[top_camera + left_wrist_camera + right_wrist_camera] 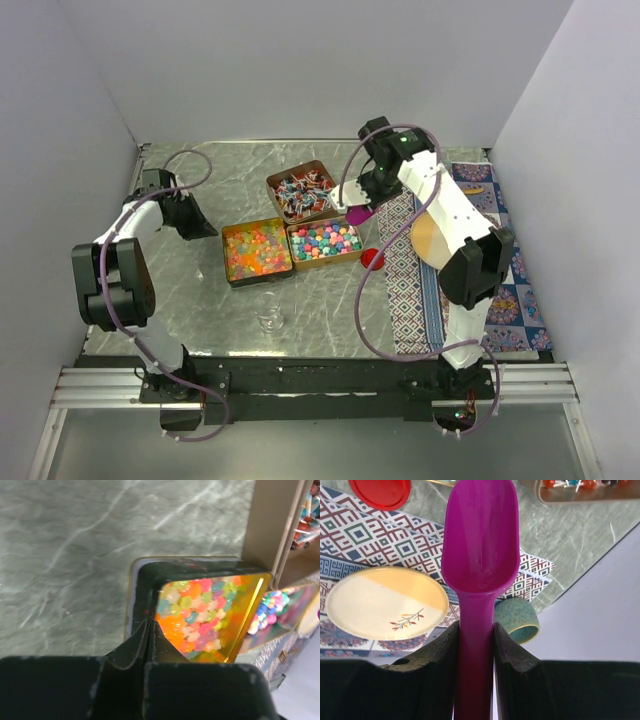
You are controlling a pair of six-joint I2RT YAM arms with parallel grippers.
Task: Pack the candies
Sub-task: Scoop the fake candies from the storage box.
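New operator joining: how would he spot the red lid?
On the grey marble table, find the tin of pastel balls, rightmost of three. The red lid lies near its right corner, at the edge of the patterned cloth. It is small, flat, plain red, unlike the bigger cream-and-orange plate.

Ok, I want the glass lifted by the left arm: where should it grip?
Likely the wall below the rim, from the left. The glass stands upright and alone on the table, a tin beyond it, so the left gripper, shut now, could open and close across it.
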